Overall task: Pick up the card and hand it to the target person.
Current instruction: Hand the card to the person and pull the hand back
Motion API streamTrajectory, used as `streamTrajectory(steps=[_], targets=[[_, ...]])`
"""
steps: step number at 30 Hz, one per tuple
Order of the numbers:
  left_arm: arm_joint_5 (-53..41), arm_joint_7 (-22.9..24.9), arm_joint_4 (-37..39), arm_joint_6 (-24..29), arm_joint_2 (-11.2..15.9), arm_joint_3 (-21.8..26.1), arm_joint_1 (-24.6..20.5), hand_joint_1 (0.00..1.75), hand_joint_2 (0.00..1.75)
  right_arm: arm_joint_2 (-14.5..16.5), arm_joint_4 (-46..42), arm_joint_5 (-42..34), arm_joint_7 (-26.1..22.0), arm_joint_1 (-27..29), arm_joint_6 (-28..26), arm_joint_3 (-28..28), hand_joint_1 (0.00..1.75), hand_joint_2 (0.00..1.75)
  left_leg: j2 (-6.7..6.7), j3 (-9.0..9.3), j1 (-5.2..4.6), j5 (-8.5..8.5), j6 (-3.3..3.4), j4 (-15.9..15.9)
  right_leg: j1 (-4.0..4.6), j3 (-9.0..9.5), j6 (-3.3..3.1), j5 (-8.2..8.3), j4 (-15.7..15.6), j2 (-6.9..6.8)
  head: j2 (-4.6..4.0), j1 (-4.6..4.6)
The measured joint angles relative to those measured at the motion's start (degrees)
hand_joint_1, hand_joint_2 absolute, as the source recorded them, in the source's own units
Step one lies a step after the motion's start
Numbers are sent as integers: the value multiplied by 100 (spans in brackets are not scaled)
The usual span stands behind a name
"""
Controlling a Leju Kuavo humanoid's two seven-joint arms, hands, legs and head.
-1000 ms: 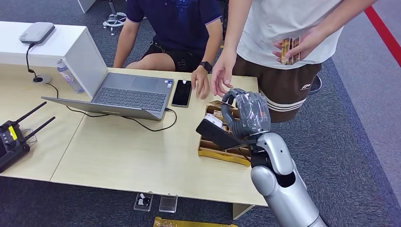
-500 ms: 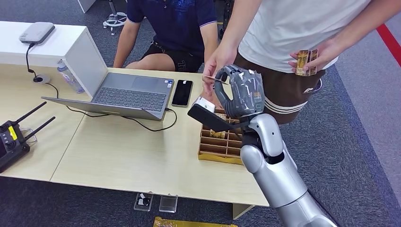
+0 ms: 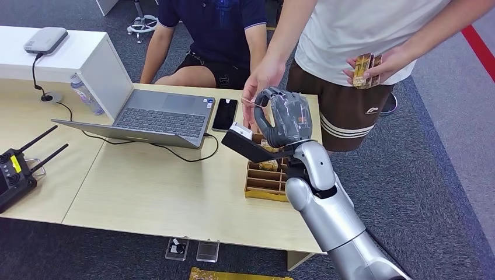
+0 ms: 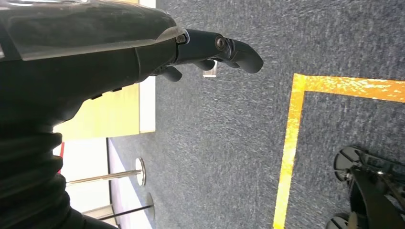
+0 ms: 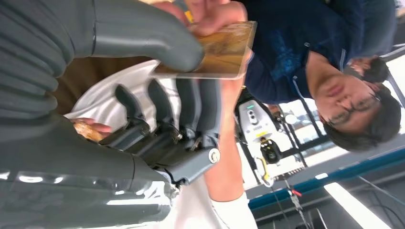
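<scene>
Setting: a pale wooden table [image 3: 152, 192] on dark grey carpet, with two people at its far side. Nearest the camera, the silver right arm rises from below and lifts the right hand [image 3: 284, 116] above the table's right end. The hand grasps the card [image 5: 217, 50]: the right wrist view shows the thick thumb pressing down on it while the darker fingers [image 5: 191, 107] curl beneath, so the card's free end projects outward. This grip probably leaves an exposed edge for a recipient to take.

Directly under the raised hand lies a yellow compartmented tray [image 3: 269, 178], presumably the source of the card; some compartments hold small items, others look bare. A black block-like part, apparently the wrist camera, juts from the wrist toward the table centre.

The left hand [image 4: 210, 50] hangs beside the body over the carpet, fingers loosely extended and holding nothing. It takes no evident part in the handover.

Farther back, a standing person's hand [image 3: 261, 81] meets the card's outer end; fingertips appear to touch it, though whether they grip it cannot be told. The same person's other hand holds several similar cards [image 3: 365, 70] against the shirt, which suggests this is the target person. To the left rest an open laptop [image 3: 157, 114] and a dark phone [image 3: 225, 114], before a seated person [image 3: 213, 35].

Judgement: the handover is at the point of transfer.
</scene>
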Motion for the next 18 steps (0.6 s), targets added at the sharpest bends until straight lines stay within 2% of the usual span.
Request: streamTrajectory(steps=[2, 6, 9, 10, 14, 15, 18], targets=[[47, 15, 0, 66, -14, 51, -6, 0, 175, -2, -29, -2, 9, 15, -11, 5, 0, 175, -2, 1, -1, -3, 1, 3, -1, 2, 1, -3, 2, -2, 0, 0], [37, 155, -6, 208, -44, 62, -20, 0, 0, 4, -167, -32, 25, 42, 20, 13, 0, 175, -1, -2, 0, 0, 0, 2, 0, -2, 0, 0, 2, -1, 0, 0], [-10, 221, -12, 224, -56, 20, -29, 0, 0, -30, -388, -137, 37, 111, 19, -59, 1, 175, -3, -4, -1, -1, 0, 3, -1, -3, 1, -1, 3, -3, 0, 0], [-20, 241, -19, 230, -62, 11, -31, 0, 0, -65, -530, -197, 36, 169, 11, -109, 7, 175, -4, -4, -1, -1, 1, 3, -1, -3, 1, -1, 3, -4, 0, 0], [-27, 238, -34, 249, -79, 5, -34, 0, 0, -282, -1093, -425, -11, 443, -21, -344, 140, 175, -16, -2, 1, 1, 2, 1, 1, 4, 2, -2, -5, -16, 0, 0], [-24, 235, -38, 261, -85, 9, -34, 0, 0, -348, -1257, -485, -33, 543, -51, -442, 145, 175, -22, -1, 2, 1, 3, 1, 2, 8, 3, -4, -6, -22, 0, 0], [7, 228, -45, 283, -106, 40, -30, 0, 0, -570, -1759, -718, -151, 930, -175, -852, 140, 175, -33, 2, 2, 2, 3, -1, 2, 14, 4, -5, -10, -33, 0, 0]])
